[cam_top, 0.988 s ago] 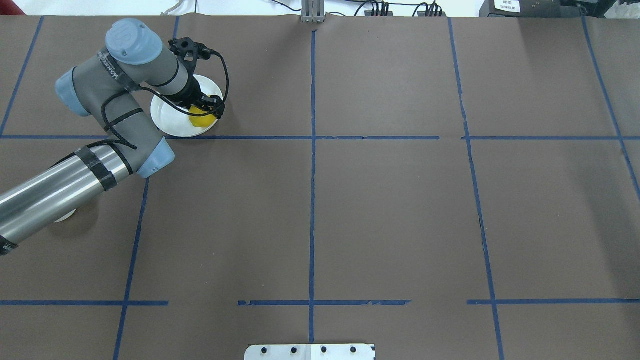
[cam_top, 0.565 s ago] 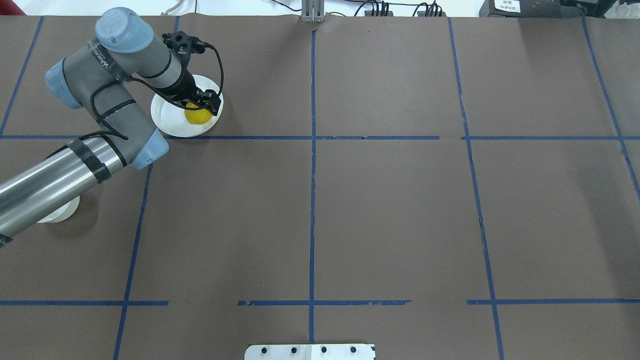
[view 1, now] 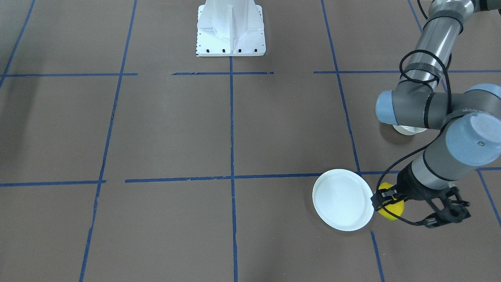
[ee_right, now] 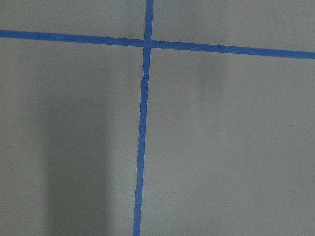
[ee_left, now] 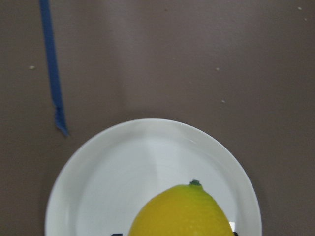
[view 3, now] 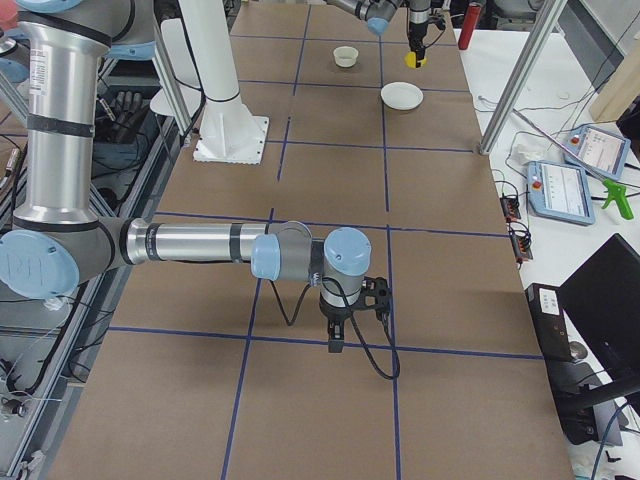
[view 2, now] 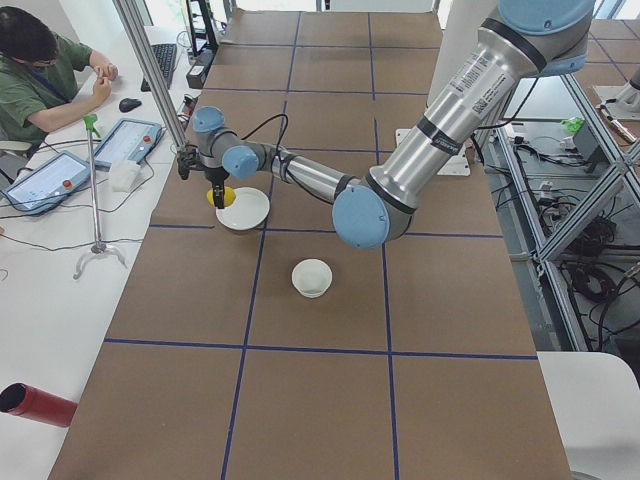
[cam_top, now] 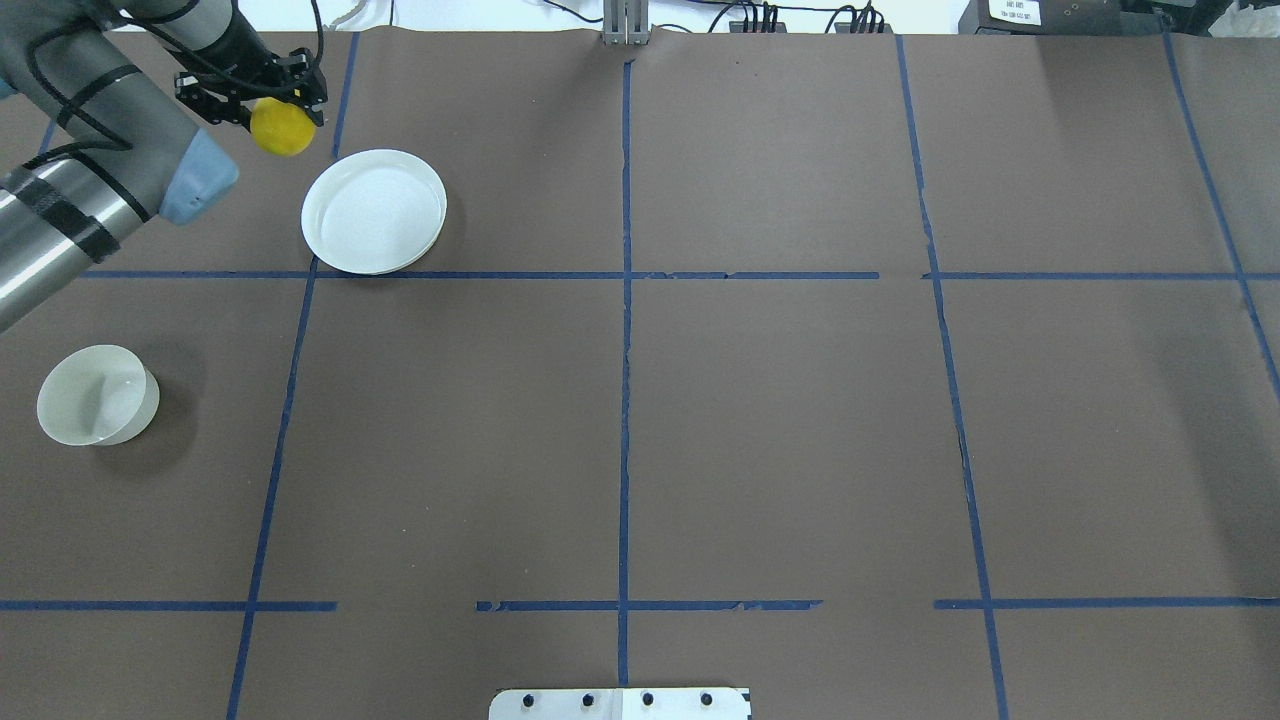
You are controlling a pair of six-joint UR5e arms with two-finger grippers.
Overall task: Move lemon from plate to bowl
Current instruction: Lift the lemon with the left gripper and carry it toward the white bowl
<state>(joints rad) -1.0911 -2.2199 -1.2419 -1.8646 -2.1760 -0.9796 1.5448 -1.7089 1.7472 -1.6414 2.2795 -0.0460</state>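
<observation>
My left gripper (cam_top: 275, 113) is shut on the yellow lemon (cam_top: 284, 129) and holds it in the air, off the far-left side of the white plate (cam_top: 374, 212). The plate is empty. The wrist view shows the lemon (ee_left: 182, 212) low in frame with the plate (ee_left: 98, 182) under it. The front view shows the lemon (view 1: 392, 210) beside the plate (view 1: 343, 199). The small off-white bowl (cam_top: 97, 408) stands empty at the table's left edge, nearer the robot. My right gripper (view 3: 338, 340) hangs low over bare table; I cannot tell whether it is open or shut.
The left arm's elbow (view 1: 407, 109) hangs above the bowl (view 1: 409, 130) in the front view. Blue tape lines (cam_top: 625, 275) cross the brown table. The robot's white base (view 1: 231, 29) stands at the near middle. An operator (view 2: 40, 70) sits beyond the far edge.
My left gripper has lifted the lemon off the plate and carried it up and to the left. The arm has swung away, and the bowl now shows in full.
</observation>
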